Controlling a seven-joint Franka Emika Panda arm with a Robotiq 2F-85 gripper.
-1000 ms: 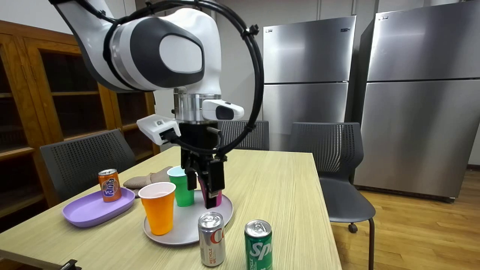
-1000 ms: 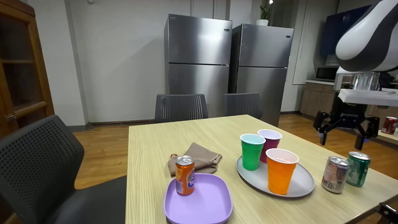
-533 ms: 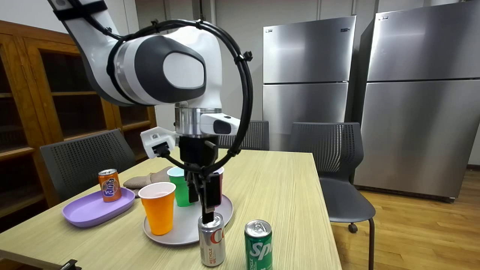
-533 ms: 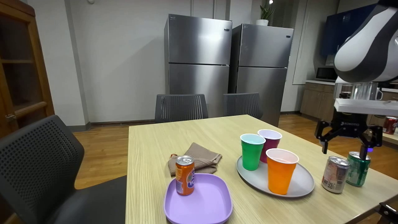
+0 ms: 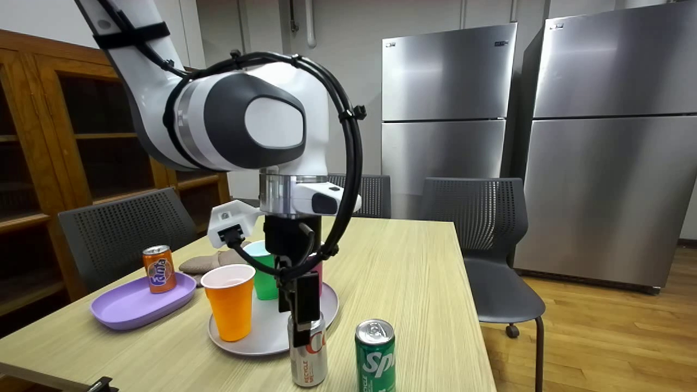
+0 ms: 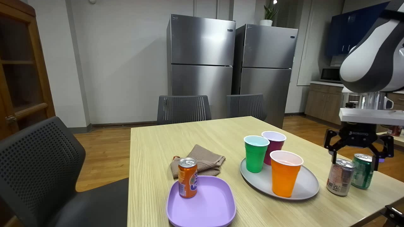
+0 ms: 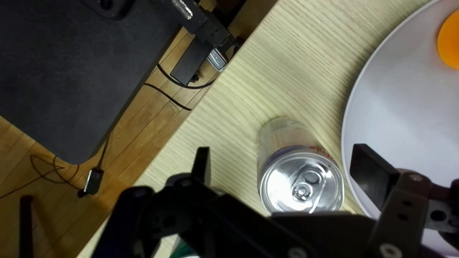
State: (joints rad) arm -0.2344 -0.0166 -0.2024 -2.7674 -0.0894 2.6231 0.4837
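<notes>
Jaws: stood wide apart and pointed down over the silver can; in the wrist view the lid lay between the two sides, with a gap showing at each.
Silver can: stood upright on the counter, just beside the gray plate; in an exterior view one side of the jaws covered part of its upper end.
Arm: white and dark gray, reached down from above, with black cables looped along it.
Green can: stood upright near the silver can, separate from it.
Gray plate: lay flat on the counter and carried three upright cups.
Orange cup: stood toward the front of the plate in both exterior views.
Green cup: stood farther back, just beside the dark pink cup.
Dark pink cup: was partly hidden in both exterior views.
Purple tray: lay on the counter, well apart from the silver can.
Orange can: stood upright in the tray, near its rim.
Brown cloth: lay folded on the counter near the tray.
Chairs: dark gray with perforated backs, stood around the counter.
Cabinet: wooden with paned doors, stood beyond a chair.
Fridges: two, silver-faced, stood against the far wall.
</notes>
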